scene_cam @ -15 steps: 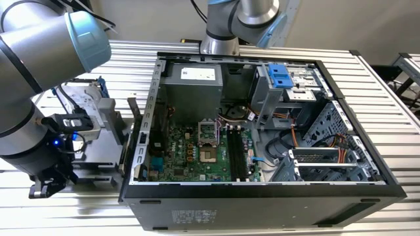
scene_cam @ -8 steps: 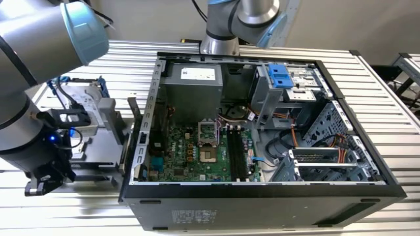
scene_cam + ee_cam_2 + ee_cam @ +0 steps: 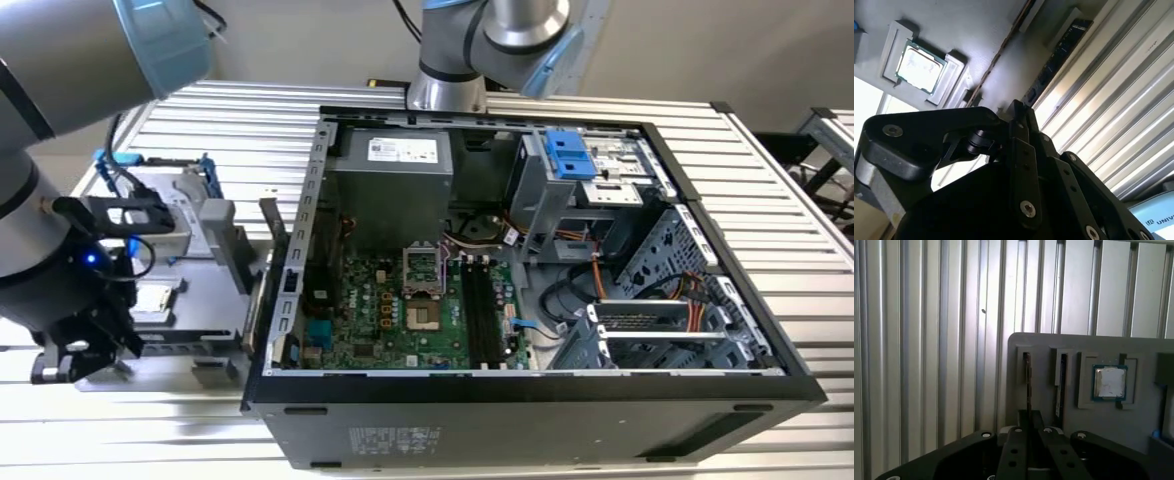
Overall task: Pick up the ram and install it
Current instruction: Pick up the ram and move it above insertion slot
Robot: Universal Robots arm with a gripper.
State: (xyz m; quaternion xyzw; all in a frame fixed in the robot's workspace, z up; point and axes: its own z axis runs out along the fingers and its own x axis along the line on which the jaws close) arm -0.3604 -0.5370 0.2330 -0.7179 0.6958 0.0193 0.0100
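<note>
In the exterior view an open computer case [image 3: 534, 415] is seen on the ribbed metal tabletop [image 3: 240, 125]. Its motherboard [image 3: 380, 310] is laid bare, and the long black memory slots [image 3: 483, 310] run toward 6 o'clock beside the processor socket [image 3: 423, 268]. A grey parts tray [image 3: 200, 335] is set at 9 o'clock of the case, just beside its wall. The gripper [image 3: 83, 358] is held low at the tray's 7 o'clock corner, well apart from the motherboard.

The ram [image 3: 1027, 385] is found in the tray, outside the case. In the first wrist view it is seen standing on edge in a narrow slot (so thin from this angle that it reads as a dark line). It is lined up with the slim seam between the fingers [image 3: 1015, 450]. A second memory stick [image 3: 1059, 390] is housed in the neighbouring slot, between the ram and a processor [image 3: 1110, 382] seated in a square recess.

In the second wrist view the second memory stick is shown as a slanting brown edge, set off to one side of the fingers [image 3: 1021, 165]. The ram lies beside it, near the tray's border with the tabletop, and the processor [image 3: 919, 65] is placed on the second stick's other side.

The fingers are drawn together, tip against tip, in both wrist views. Whether the ram's near end is touched by them cannot be told.
</note>
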